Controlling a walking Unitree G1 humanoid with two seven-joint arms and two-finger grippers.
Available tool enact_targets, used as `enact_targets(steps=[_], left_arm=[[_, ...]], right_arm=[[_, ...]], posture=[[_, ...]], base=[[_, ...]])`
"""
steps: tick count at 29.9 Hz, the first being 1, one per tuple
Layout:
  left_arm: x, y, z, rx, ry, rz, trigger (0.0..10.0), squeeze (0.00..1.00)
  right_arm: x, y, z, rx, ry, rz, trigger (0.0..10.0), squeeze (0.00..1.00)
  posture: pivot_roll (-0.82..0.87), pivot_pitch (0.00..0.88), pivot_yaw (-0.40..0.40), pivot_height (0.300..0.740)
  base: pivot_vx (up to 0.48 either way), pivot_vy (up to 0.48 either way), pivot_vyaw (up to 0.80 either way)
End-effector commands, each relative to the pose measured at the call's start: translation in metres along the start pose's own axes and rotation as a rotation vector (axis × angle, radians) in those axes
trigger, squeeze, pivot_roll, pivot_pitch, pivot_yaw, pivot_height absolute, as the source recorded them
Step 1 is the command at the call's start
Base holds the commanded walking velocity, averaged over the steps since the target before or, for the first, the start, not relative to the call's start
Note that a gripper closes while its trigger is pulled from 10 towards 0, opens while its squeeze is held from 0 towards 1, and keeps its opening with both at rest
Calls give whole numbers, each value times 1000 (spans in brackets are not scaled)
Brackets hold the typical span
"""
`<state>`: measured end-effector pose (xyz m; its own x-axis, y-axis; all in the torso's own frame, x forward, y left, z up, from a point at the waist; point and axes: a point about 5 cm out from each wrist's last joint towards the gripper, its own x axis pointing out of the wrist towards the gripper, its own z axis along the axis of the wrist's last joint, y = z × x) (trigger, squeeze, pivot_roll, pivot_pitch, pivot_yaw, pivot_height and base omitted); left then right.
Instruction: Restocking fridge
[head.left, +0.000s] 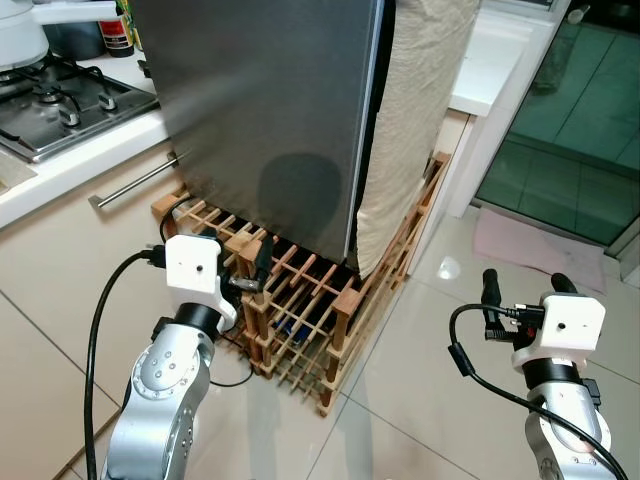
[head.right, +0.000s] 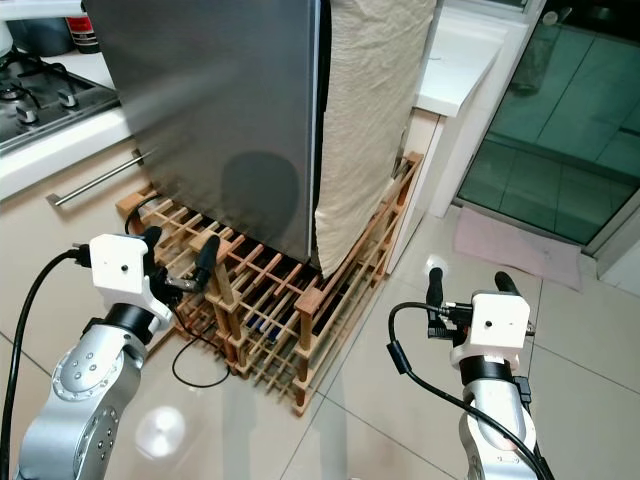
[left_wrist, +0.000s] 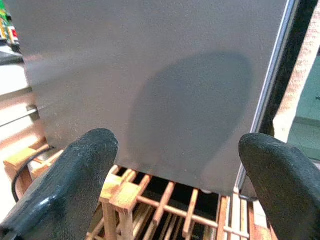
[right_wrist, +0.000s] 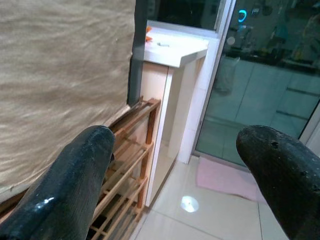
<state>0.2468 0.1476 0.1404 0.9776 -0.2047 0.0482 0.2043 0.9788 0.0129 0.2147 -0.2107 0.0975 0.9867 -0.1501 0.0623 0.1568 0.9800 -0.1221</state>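
Observation:
The fridge (head.left: 270, 110) stands straight ahead, showing a plain grey door with a dark gap along its right edge. It rests on a wooden slatted rack (head.left: 330, 320). A beige cloth (head.left: 415, 110) hangs down the fridge's right side. My left gripper (head.right: 180, 248) is open and empty, held low in front of the rack's left part and pointing at the door's lower edge (left_wrist: 165, 180). To the right, my right gripper (head.left: 526, 283) is open and empty over the tiled floor, facing the rack's right end and the cloth (right_wrist: 60, 75).
A gas hob (head.left: 60, 105) sits on the counter at the left, above a drawer handle (head.left: 135, 182). A white counter (head.left: 500, 55) adjoins the fridge at the right. A glass door (head.left: 580, 110) and a pink mat (head.left: 535, 245) lie beyond. A black cable (head.right: 195, 375) loops on the floor.

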Motion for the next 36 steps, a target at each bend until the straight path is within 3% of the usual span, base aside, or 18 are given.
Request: enact_targets(steps=[1, 9, 14, 19, 23, 28, 36], left_arm=[[3, -4, 3, -5, -10, -30, 10000, 0], [21, -7, 6, -10, -12, 6, 10000, 0], [24, -7, 8, 1, -19, -1, 10000, 0], [34, 0, 5, 37, 22, 58, 10000, 0], [44, 0, 13, -19, -5, 64, 10000, 0], [44, -15, 27, -70, -25, -8, 10000, 0], [39, -37, 32, -92, 21, -160, 10000, 0]], right_arm=[[3, -4, 3, -13, 1, -5, 10000, 86], [12, 0, 3, -27, -2, 20, 10000, 86], [16, 4, 5, -26, -9, 30, 10000, 82], [18, 1, 2, -33, -3, 30, 10000, 86], [20, 0, 2, -37, -3, 31, 10000, 86], [18, 1, -1, -46, 5, 39, 10000, 82], [17, -2, -6, -61, 20, 45, 10000, 82]], posture=[[-32, 0, -25, 740], [-22, 0, -26, 740], [-21, 0, -27, 740], [-26, 0, -30, 740], [-31, 0, -30, 740], [-34, 0, -25, 740], [-28, 0, -20, 740]], base=[[0, -465, 0], [215, -358, 0], [415, -144, 0], [257, 0, 0], [0, 0, 0], [0, 0, 0], [0, 0, 0]])
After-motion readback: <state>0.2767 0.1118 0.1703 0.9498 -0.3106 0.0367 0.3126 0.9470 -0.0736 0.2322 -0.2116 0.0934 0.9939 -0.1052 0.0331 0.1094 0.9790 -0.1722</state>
